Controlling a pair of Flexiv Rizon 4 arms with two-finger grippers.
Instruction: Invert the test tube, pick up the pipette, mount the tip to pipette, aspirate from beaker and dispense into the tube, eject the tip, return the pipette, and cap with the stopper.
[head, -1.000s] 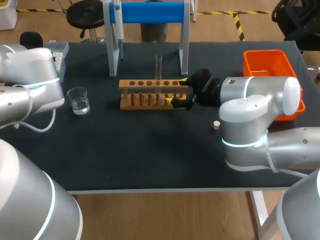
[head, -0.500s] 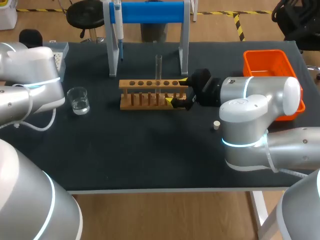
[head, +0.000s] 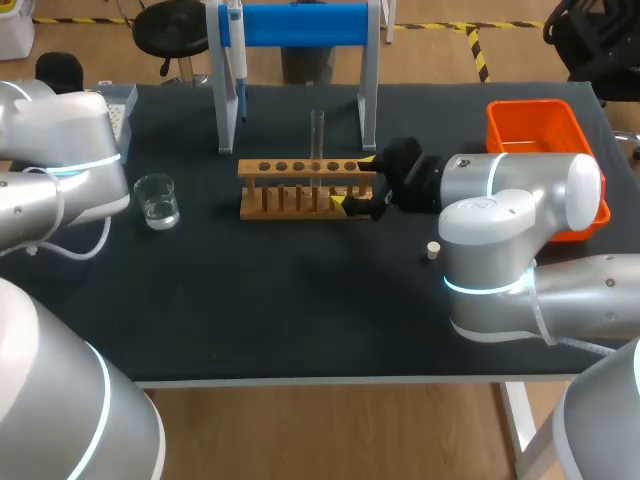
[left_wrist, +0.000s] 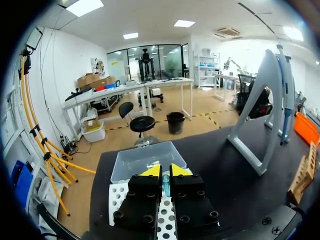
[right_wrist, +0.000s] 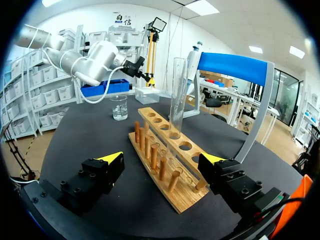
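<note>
A clear test tube (head: 317, 130) stands upright in the wooden rack (head: 300, 186), also seen as test tube (right_wrist: 177, 95) in rack (right_wrist: 165, 165). My right gripper (head: 358, 184) is open, one finger on each side of the rack's right end, gripper (right_wrist: 161, 160) touching nothing. The left gripper (left_wrist: 165, 172) is shut above the white tip box (left_wrist: 120, 197); a small bluish thing shows in its narrow gap. The pipette (head: 237, 50) hangs on the blue stand (head: 300, 25). A beaker (head: 158, 200) with water stands left of the rack. The small stopper (head: 433, 250) lies near my right arm.
An orange bin (head: 540, 135) sits at the far right of the table. The tip box's clear lid (left_wrist: 145, 157) lies open beyond the left gripper. The stand's white legs (head: 368, 95) rise just behind the rack.
My left arm has risen slightly. The right arm, rack and tube have not moved.
</note>
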